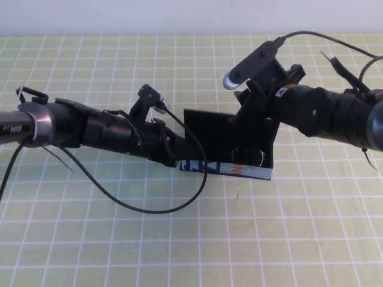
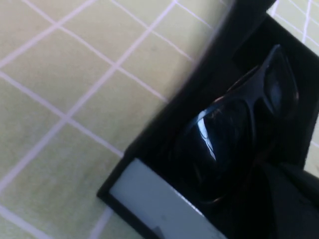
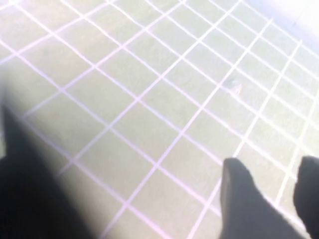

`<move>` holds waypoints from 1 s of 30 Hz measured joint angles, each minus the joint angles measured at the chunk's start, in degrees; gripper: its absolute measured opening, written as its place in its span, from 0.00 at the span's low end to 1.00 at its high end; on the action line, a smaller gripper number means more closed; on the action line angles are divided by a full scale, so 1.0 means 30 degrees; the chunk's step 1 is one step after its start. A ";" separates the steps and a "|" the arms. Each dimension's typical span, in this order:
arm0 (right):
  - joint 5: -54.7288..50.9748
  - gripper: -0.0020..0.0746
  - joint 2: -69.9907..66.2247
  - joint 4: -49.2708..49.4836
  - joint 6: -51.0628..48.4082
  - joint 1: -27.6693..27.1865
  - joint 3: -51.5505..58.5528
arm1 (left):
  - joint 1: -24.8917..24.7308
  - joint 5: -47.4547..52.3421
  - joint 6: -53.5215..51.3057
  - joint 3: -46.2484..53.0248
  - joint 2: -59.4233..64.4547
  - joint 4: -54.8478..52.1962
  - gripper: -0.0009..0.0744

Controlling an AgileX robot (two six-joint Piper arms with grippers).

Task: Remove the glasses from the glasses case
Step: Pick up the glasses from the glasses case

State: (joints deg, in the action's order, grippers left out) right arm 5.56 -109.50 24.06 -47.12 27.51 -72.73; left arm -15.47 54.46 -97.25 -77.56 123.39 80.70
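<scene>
The glasses case (image 1: 230, 146) lies open in the middle of the mat, its flap lid (image 1: 206, 124) raised toward the back and its pale side (image 1: 227, 169) with blue and orange marks facing me. The black glasses (image 2: 224, 139) lie inside the case (image 2: 149, 199), dark lenses glossy. My left gripper (image 1: 178, 154) is at the case's left end, close over the glasses. My right gripper (image 1: 246, 115) hovers over the case's back right part. In the right wrist view it (image 3: 274, 172) is open and empty, with only mat between its fingertips (image 3: 241, 191).
A yellow-green mat with a white grid (image 1: 191, 239) covers the table. The left arm's loose black cable (image 1: 149, 206) loops over the mat in front of the case. A dark blurred shape (image 3: 25, 194) fills one corner of the right wrist view.
</scene>
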 joint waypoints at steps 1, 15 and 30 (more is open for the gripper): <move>0.0041 0.31 -0.0103 0.0039 0.0000 0.0000 0.0000 | 0.0000 0.0150 0.0000 0.0000 0.0000 -0.0107 0.01; 0.0010 0.31 -0.1310 0.1388 0.0000 -0.0354 0.0000 | -0.0083 0.0606 0.0070 0.0000 0.0000 -0.0459 0.01; -1.2361 0.02 0.4178 0.3377 0.2949 -0.0354 0.0000 | -0.0091 0.0606 0.0186 0.0000 0.0000 -0.0459 0.01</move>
State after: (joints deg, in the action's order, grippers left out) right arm -31.53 -96.97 34.19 -38.28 26.44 -72.73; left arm -15.74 56.28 -96.69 -77.56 123.39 79.32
